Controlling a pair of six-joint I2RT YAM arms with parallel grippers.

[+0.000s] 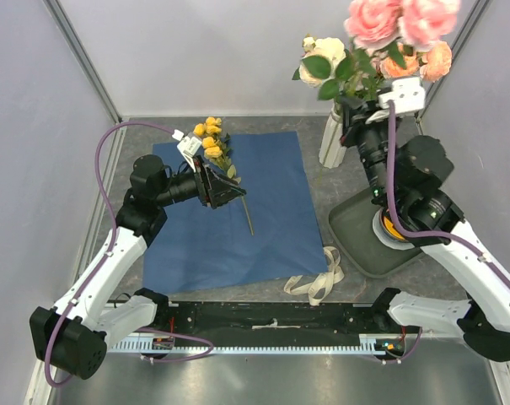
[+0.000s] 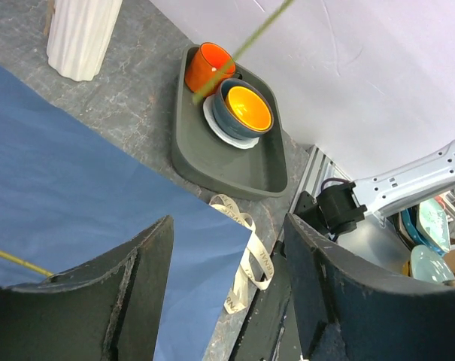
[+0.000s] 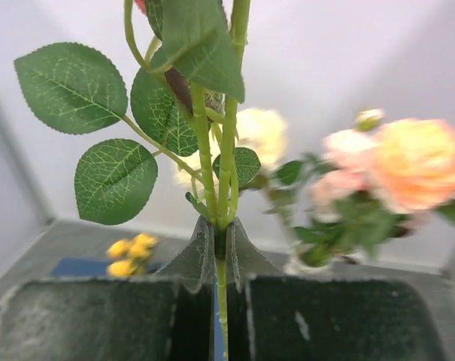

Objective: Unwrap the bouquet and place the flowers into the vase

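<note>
At the left, one left gripper (image 1: 231,194) hangs over the table with its two dark fingers (image 2: 137,286) spread apart and nothing between them. Under it lies one thin artificial yellow-headed sprig (image 1: 211,139) with a cluster of small blooms; its long axis runs from far left to near right, blooms toward the back wall and bare stem end toward the arms, and the gripper hides its middle. The sprig rests on one large flat blue paper sheet (image 1: 271,228) spread on the grey table. One loose cream ribbon (image 1: 320,283) lies just off the sheet's near right corner. Further right, one tall ribbed white vase (image 1: 331,148) stands upright by the far right corner of the sheet, its mouth covered by leaves. Beside it is one dark grey tray (image 1: 351,224), partly under the right arm, holding one orange cup (image 2: 210,66) and one blue bowl (image 2: 242,109) with an orange inside, set on one white plate (image 2: 216,124). The right gripper (image 1: 356,101) is pressed together on green leafy stems (image 3: 225,150) that stand roughly upright, two big pink roses (image 1: 374,21) on top, cut off by the picture edge. A cream rose (image 1: 326,52) and peach roses (image 1: 438,59) crowd beside them above the vase; which stems already sit in it is hard to tell.
</note>
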